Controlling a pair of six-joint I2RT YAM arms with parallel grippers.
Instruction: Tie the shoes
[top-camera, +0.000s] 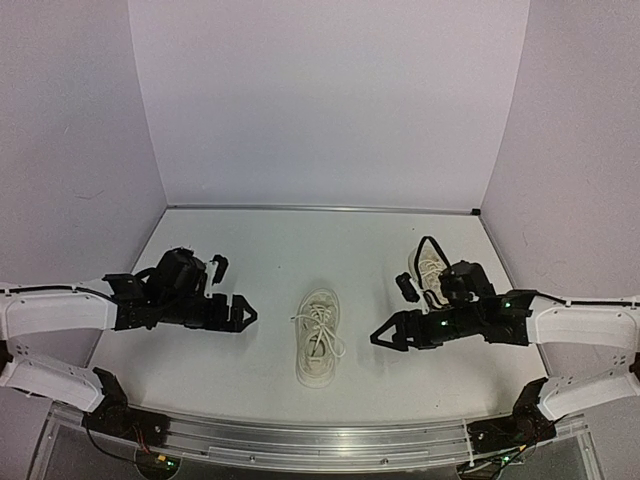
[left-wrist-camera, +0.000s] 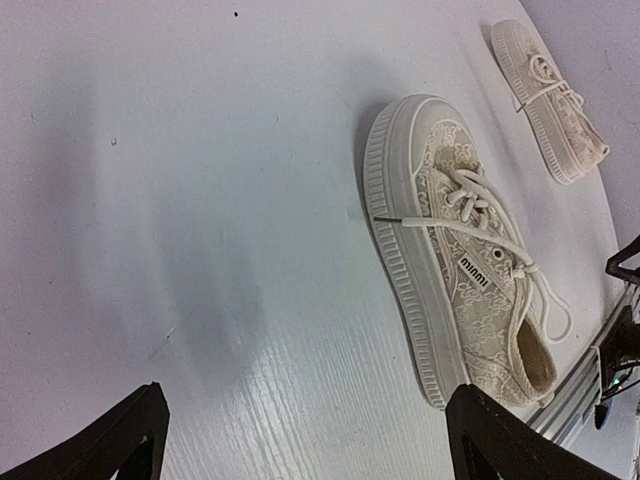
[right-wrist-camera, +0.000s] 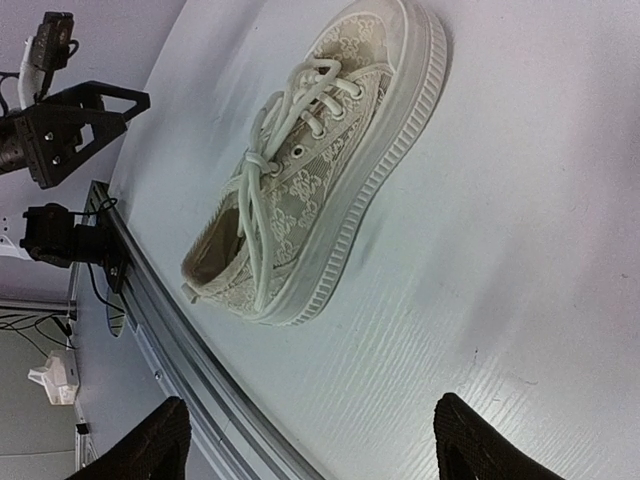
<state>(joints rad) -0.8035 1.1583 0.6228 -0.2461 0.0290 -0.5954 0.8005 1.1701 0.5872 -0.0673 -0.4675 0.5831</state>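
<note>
Near the middle of the tabletop (top-camera: 250, 250), a little toward its near edge, one shoe (top-camera: 320, 337) stands on its sole, toe toward the far edge, laces lying slack across its top. The second shoe (top-camera: 430, 266) sits close to the right edge, partly hidden behind the right arm. The left fingers (top-camera: 240, 313) and right fingers (top-camera: 392, 330) flank the middle shoe, both pairs spread apart and empty.

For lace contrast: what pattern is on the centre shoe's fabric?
Cream floral embroidery covers the centre shoe; clearest in the right wrist view.
</note>
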